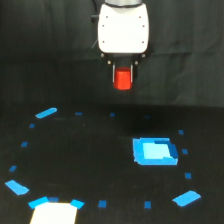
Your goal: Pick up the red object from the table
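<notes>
Near edge, 6 to 7 o'clock: a pale white patch [54,214] sits at the bottom of the exterior view, flanked by blue tape pieces [19,188].
Table: the table [90,150] is a wide black matte surface; small blue tape marks ring its middle area.
Mid-field, 4 o'clock: a flat blue square [155,151] lies on the table. It is not the target.
Far field, 12 o'clock: the gripper [123,75] hangs below the white arm housing [123,27].
Tool state: the two dark fingers stand narrow, one on each side of the red object [122,79], closed against it.
Target location: the red object is between the fingers, directly under the housing. It appears to be clear of the table, against the dark backdrop; the exact clearance cannot be told from this single view.
Task stage (judgement): the grasp is made and the lift appears under way or complete.
Handling (judgement): the block looks small, rigid and light. Its smooth faces may be slippery, so a light, steady squeeze should suffice.
Grip point (judgement): hold across opposite sides at mid-height, as the fingers stand now. The lower end of the block protrudes below the fingertips.
Risk (judgement): a short block held near its top could pivot or slip out if the arm jerks.
</notes>
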Controlling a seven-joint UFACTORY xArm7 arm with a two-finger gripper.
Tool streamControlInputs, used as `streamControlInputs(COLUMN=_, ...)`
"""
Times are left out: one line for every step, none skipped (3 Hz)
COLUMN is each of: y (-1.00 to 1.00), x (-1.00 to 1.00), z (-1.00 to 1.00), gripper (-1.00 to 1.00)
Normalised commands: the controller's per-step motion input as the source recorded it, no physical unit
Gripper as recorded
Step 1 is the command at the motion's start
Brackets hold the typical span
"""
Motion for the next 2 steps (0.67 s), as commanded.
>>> streamControlInputs(y=0.09, x=-0.01, z=-0.27, gripper=-1.00)
streamControlInputs(y=0.02, x=-0.05, z=0.24, gripper=-0.94)
